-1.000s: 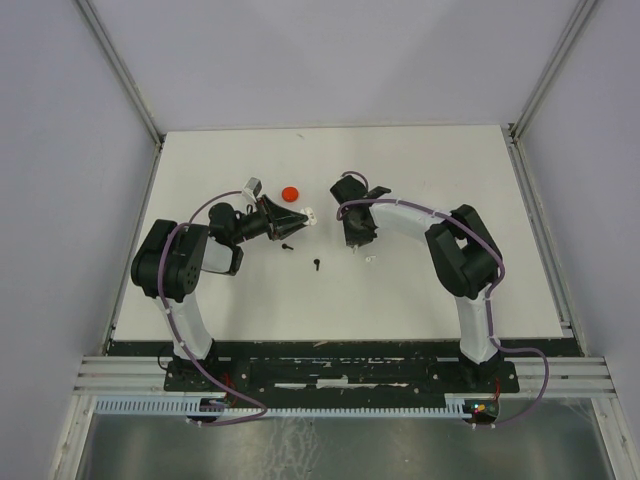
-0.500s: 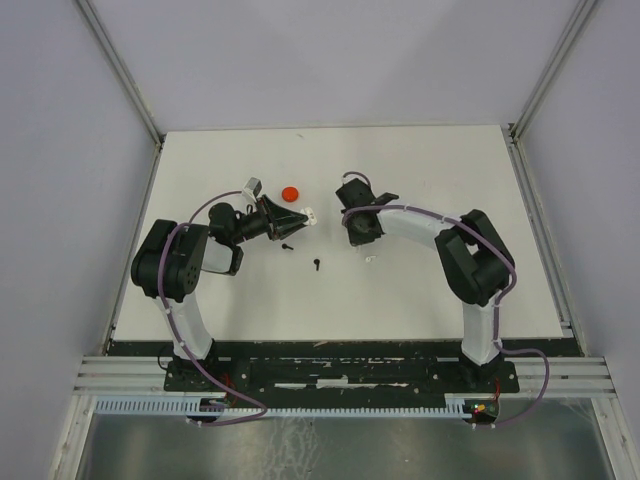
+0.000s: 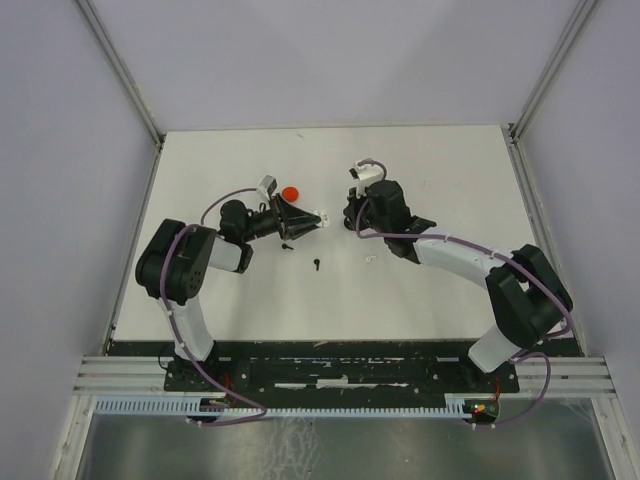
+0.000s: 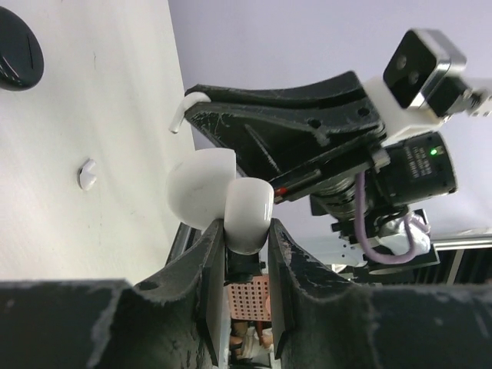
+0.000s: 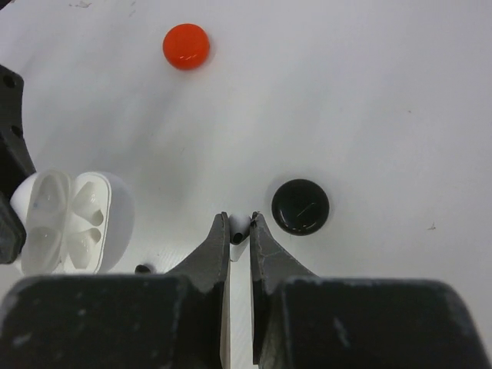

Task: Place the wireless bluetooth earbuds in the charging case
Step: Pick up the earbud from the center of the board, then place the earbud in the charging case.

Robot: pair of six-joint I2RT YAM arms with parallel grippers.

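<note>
Bench (image 5: 346, 92) lies below right claw (image 5: 240, 223), which pinches a tiny earbud (image 5: 239, 228), while left claw (image 4: 246, 231) pinches the open case (image 4: 201, 188).

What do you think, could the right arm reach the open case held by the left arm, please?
Probably yes. The case sits open in the jaws of the left arm, its slots facing the right arm, with no obstacle showing between them. The right jaws grip a white earbud.
</note>
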